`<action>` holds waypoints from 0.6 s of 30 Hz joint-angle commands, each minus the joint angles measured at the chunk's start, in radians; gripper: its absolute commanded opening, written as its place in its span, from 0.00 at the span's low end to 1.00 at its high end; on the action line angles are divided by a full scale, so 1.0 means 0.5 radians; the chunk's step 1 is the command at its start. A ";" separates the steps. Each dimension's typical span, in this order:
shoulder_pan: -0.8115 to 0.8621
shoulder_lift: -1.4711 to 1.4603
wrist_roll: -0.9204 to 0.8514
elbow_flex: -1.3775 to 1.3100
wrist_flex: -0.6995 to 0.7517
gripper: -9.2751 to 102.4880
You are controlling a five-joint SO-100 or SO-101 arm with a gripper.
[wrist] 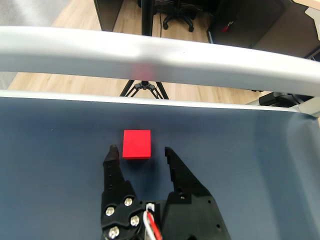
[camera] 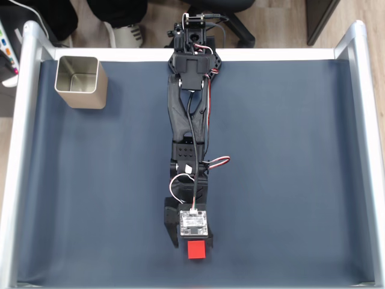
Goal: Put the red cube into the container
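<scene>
Black pincer [wrist: 140, 151] body and its screw heads sit closest to the wrist camera; the two toothed fingers are spread apart, nothing between them yet. Just ahead of the tips lies the red cube [wrist: 137, 144], flat on the dark blue worktop [wrist: 60, 150]. Cube is roughly centred on the gap, its near face about level with the fingertips; contact cannot be confirmed from the wrist view.

Fixed view: arm is stretched nearly full length from its base at the top edge down the middle of the worktop, with the pincer [camera: 195, 245] at the bottom and the red cube [camera: 198, 249] poking out just past it. Judged reason for the posture: the cube rests far from the base, close to the bottom edge, so the arm has to reach out long and low.

Container [camera: 80, 82] stands upright in the top left corner of the fixed view, mouth open, inner walls shiny, well apart from the cube.

Edges: a raised silver rail [wrist: 160, 57] runs just beyond the cube in the wrist view, so forward room is short. Judgement: little margin for pushing the cube onward; closing in place looks safer. Open blue surface lies between the cube and the container, free for the carry. Task is at the pre-grasp stage.
</scene>
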 commanded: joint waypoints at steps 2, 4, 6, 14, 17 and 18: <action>-0.031 0.000 0.028 -0.120 -0.074 0.36; -0.037 -0.018 0.031 -0.132 -0.101 0.35; -0.040 -0.040 0.025 -0.153 -0.101 0.35; -0.064 -0.089 0.055 -0.160 -0.110 0.32; -0.080 -0.107 0.077 -0.178 -0.129 0.30; -0.086 -0.110 0.092 -0.181 -0.141 0.29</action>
